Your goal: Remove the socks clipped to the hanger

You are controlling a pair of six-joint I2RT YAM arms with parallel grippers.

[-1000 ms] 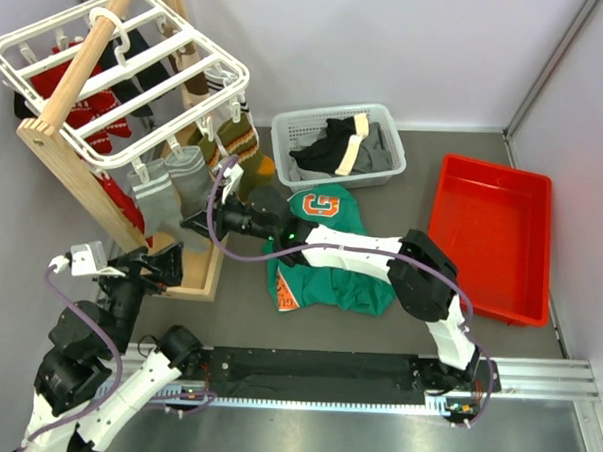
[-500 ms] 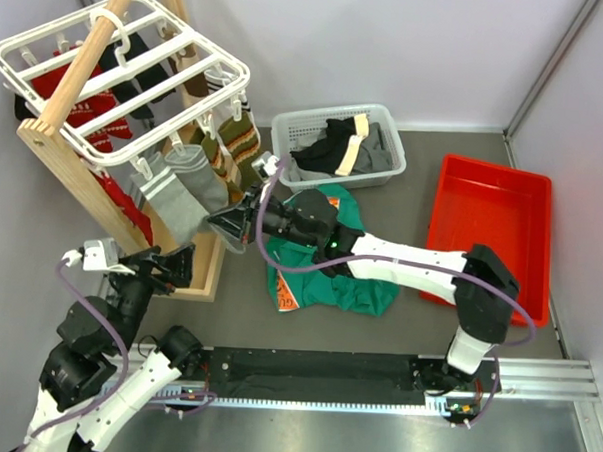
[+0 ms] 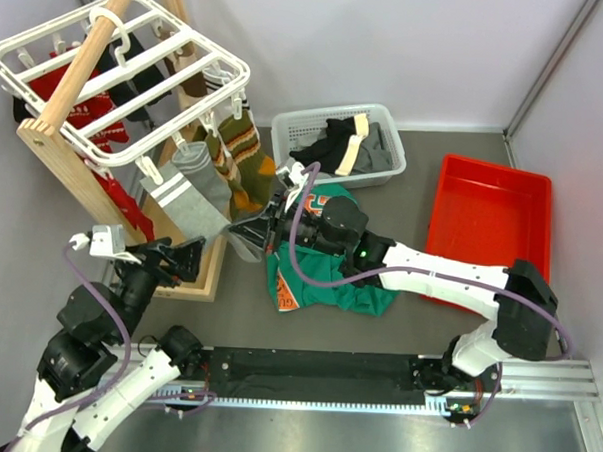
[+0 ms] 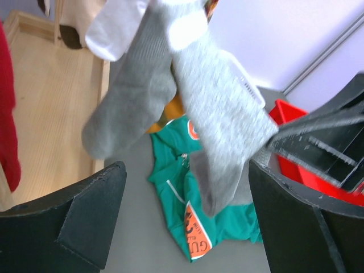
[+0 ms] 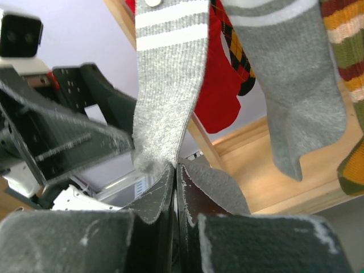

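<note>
1. Right claw (image 3: 264, 229) is pulling back toward desk centre, stretching the grey sock (image 3: 205, 194).
2. It's pinching the heel; the cuff is hanging clipped to the hanger (image 3: 49, 55), far-left corner.
3. Left claw (image 3: 185, 253) is waiting spread.
4. Judging it light, soft, stretchy; gripping nearer the cuff is probably popping it sooner.

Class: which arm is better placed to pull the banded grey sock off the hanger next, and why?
Right. The right gripper is shut on the heel of the grey sock, which hangs clipped to the hanger. The left gripper is open, holds nothing, and sits apart from it.
</note>
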